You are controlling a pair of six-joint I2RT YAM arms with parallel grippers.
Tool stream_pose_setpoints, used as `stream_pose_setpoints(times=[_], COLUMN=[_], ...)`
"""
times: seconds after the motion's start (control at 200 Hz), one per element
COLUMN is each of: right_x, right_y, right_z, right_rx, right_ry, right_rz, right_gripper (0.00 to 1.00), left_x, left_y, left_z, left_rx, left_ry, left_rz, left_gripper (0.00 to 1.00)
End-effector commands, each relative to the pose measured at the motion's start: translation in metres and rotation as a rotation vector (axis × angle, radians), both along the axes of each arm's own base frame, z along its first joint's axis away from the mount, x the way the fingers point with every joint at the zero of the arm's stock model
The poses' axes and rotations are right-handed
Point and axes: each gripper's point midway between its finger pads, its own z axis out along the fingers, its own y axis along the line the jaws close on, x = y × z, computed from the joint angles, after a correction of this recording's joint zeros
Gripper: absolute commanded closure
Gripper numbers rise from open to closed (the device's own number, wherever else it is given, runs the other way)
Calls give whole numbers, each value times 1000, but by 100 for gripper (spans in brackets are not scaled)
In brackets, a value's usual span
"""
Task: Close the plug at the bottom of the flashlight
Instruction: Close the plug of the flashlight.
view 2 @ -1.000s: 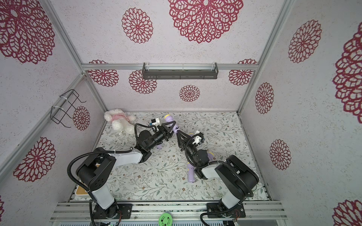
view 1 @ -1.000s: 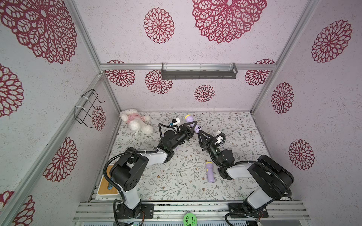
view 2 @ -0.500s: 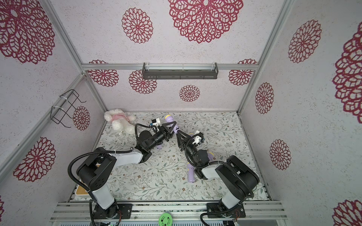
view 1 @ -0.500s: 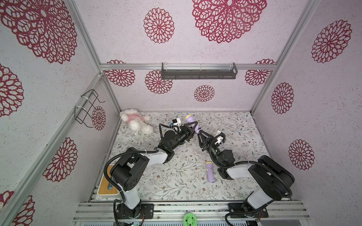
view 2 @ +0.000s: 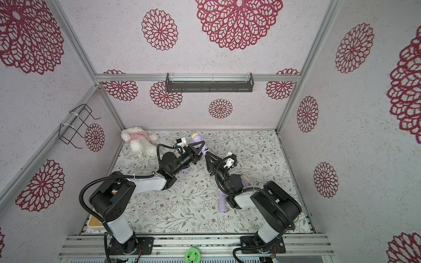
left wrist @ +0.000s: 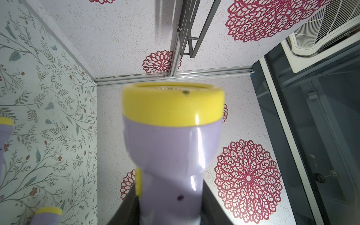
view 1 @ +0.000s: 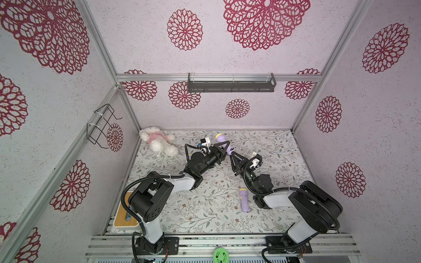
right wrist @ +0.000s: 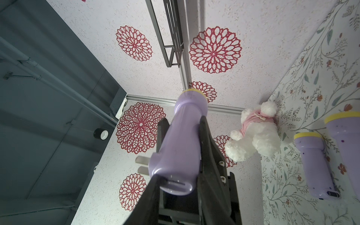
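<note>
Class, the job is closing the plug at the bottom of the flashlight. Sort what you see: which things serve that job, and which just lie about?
In the job: held flashlight; its plug, prongs folded out; left end effector gripping it; right end effector at its base.
Lying about: plush toy; spare flashlight; wire basket; wall shelf.

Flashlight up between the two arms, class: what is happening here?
The left gripper holds a purple flashlight by its body, lifted off the table. The right gripper is closed around the base end, where the plug prongs stick out sideways, not yet folded in. A spare flashlight lies on the table nearby.
</note>
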Motion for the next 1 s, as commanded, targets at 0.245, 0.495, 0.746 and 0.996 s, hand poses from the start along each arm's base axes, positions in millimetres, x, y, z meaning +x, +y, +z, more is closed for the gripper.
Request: stream_pose_setpoints(times=[0.245,0.495,0.746,0.996], right_x=[-1,1,4,6], right_y=[-2,-3,0,0], right_z=[26,18,8,-4], right_rx=[84,77,78,62], right_ry=[-69,-48,-14,20], right_rz=[-3,-15,-5,-10], right_gripper=[72,77,81,81], left_x=[-22,-26,-29,-31], left_y=[-17,-16,-14,-7], left_z=[21,33,47,69], left_rx=[-41,-45,-63,-90], left_ry=[-59,-78,-105,-150], left_rz=[-94,-98,-97,-83], left_gripper=[100,100,100,100])
